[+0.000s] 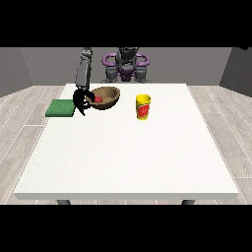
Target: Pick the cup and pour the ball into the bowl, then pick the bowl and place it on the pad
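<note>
The black hand at the view's left (pixel 80 101) is clasped on the near-left rim of the brown wooden bowl (pixel 104 97), its fingers curled over the edge, and the grey forearm (pixel 83 70) rises from it toward the robot's shoulder. The bowl is tilted, its opening turned toward the camera and toward the hand, so that its inside shows; within it, close to the hand, lies a small red object (pixel 98 99), which looks more like a block than a round ball. Left of the bowl, just beyond the hand, the flat green pad (pixel 60 108) lies at the table's left edge; the bowl is beside it, not over it. Right of the bowl, a short way apart, the yellow cup (pixel 142 107) with a red mark on its side stands upright, touched by nothing. Behind the bowl the robot's torso (pixel 126 65), grey with purple rings at the shoulders, stands at the far edge of the table; no other hand shows. All of this sits in the far half of the large white table (pixel 128 157), whose matte top stretches bare toward the camera from the bowl. Under and around the table runs a floor of pale grey wooden planks (pixel 19 123), and behind the robot plain grey walls (pixel 49 64) close the room
</note>
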You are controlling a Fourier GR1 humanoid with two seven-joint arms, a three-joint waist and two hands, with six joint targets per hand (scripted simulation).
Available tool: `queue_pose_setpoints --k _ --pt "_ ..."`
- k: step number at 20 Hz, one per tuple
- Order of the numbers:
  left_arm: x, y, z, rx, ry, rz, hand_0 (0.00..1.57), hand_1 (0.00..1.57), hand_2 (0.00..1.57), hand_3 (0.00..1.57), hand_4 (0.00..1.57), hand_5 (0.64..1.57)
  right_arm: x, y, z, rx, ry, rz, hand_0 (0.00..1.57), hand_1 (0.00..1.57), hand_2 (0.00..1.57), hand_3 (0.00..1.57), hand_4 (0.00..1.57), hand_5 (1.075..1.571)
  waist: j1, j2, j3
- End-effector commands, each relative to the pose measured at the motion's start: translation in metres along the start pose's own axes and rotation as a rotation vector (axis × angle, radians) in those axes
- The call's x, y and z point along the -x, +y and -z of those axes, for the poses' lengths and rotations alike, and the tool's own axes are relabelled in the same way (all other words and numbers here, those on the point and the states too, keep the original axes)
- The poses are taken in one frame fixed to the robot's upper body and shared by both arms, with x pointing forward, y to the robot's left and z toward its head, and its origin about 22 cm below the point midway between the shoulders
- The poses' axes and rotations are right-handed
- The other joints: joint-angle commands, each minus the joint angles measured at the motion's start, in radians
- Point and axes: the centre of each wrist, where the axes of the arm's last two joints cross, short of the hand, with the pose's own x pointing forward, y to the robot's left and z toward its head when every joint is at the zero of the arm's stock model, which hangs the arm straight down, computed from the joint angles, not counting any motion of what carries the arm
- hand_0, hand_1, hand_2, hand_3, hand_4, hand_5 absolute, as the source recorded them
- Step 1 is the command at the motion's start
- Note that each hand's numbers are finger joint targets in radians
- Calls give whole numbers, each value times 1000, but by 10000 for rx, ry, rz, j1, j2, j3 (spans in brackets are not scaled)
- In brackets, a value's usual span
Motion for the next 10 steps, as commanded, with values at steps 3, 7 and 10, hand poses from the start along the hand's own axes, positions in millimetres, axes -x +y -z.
queue_pose_setpoints --k 3,7,10 --pt "19 17 -12 -562 406 -74 0 0 0 0 693 1570 -16 -3 17 432 2153 -958 1571 1571 1571 1571 1063 1501 -120 -173 357" --pt "28 50 -29 -1248 1546 56 0 0 0 0 730 1569 -38 27 28 193 3093 -1515 1571 1571 1571 1571 1042 1535 -925 -1409 359" --pt "31 61 -36 -1781 1738 57 0 0 0 0 723 1569 -68 38 50 -176 3440 -1416 1571 1571 1571 1571 1034 1534 -1398 -1579 371"
